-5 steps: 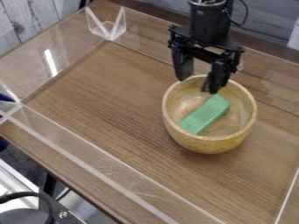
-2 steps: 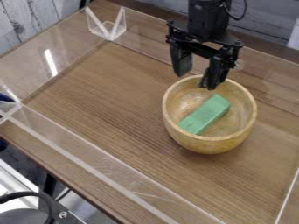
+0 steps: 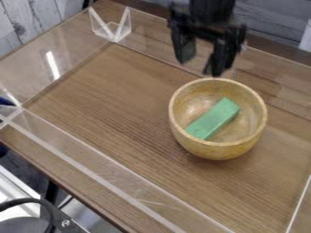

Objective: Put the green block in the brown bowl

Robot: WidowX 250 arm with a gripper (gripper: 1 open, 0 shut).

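Note:
The green block (image 3: 215, 119) lies flat inside the brown bowl (image 3: 219, 147), slanting from lower left to upper right. The bowl stands on the wooden table at the right. My gripper (image 3: 202, 56) hangs above the bowl's far rim, blurred by motion, its two black fingers (image 3: 220, 57) spread apart and pointing down. It is open and nothing is between the fingers. It touches neither the block nor the bowl.
A clear acrylic wall (image 3: 91, 157) runs around the wooden tabletop (image 3: 97, 96). A clear plastic bracket (image 3: 111, 25) stands at the far left corner. A black cable (image 3: 36, 217) loops below the table's near left edge.
The gripper has risen from just inside the bowl's far rim to above it and shifted slightly left. It stays open. The block and bowl have not moved.

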